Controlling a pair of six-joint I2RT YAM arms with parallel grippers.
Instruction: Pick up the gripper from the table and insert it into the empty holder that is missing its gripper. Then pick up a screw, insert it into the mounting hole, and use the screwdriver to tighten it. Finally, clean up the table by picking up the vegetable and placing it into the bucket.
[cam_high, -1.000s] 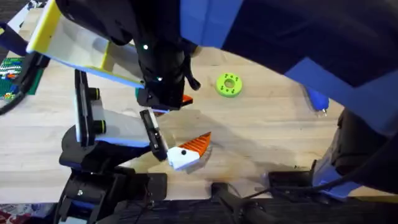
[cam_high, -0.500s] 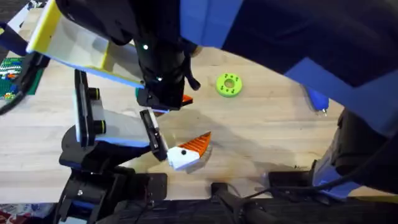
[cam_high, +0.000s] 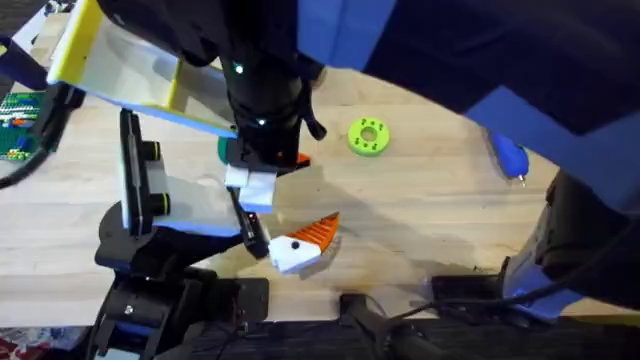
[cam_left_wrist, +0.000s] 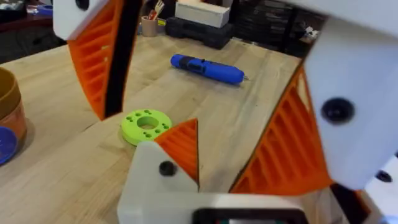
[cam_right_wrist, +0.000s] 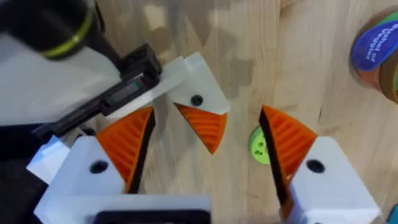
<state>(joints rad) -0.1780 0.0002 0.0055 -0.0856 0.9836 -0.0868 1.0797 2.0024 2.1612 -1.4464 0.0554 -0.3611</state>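
Orange-tipped, our open left gripper's (cam_left_wrist: 205, 118) own finger is well above the surface, its tip pointing away.

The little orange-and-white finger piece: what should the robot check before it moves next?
1. Finger piece found: ok, it is the left gripper's own finger.
2. Left end effector open: ok, the piece is one of its fingers.
3. Right end effector open: ok, and it holds nothing.
4. Piece fully seated in the left gripper: cannot tell.
5. Screwdriver free to pick up: ok, it lies alone on the table.
6. Green ring out of the way: ok, it is apart from the piece.
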